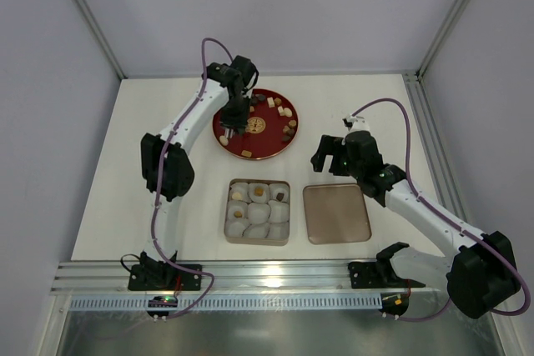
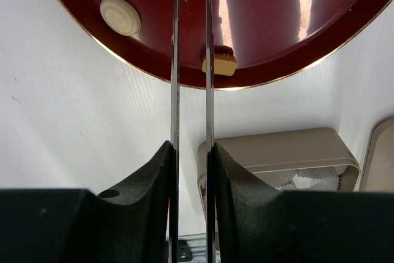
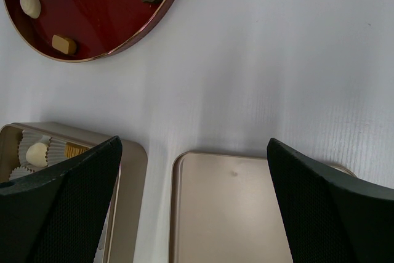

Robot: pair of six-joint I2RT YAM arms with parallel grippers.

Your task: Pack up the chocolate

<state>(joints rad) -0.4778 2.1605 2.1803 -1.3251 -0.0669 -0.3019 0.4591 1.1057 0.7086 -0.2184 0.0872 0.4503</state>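
- Right now I have the left gripper [image 1: 231, 129] down over the near-left part of the red plate [image 1: 271, 146], which sits at the far middle of the table [image 1: 108, 206]
- On its wrist view the two thin fingers [image 2: 175, 60] stand almost together, with only a narrow slot between them
- A bright red bit shows in that slot at the very top edge of the view; I cannot tell whether the jaws have hold of it or merely frame it
- Most of the chocolate [image 1: 247, 153] lies scattered on the plate: dark, tan and cream-white pieces, mostly along the far and right rim
- A tan piece [image 2: 220, 63] sits just inside the near rim, right beside the right-hand finger
- A cream-white round [image 2: 120, 15] lies well to the left of the fingers
- A few more pieces are in the open tin [image 1: 258, 242] near the arm bases, sitting in the far row of its white paper cups [image 1: 250, 229]; the near cups look unfilled from above
- The tin's lid [image 1: 336, 213] lies flat just to the right of it, the two apart
- The right gripper [image 3: 194, 146] hangs above the bare table just beyond the lid's far edge, its jaws spread wide and with nothing in them
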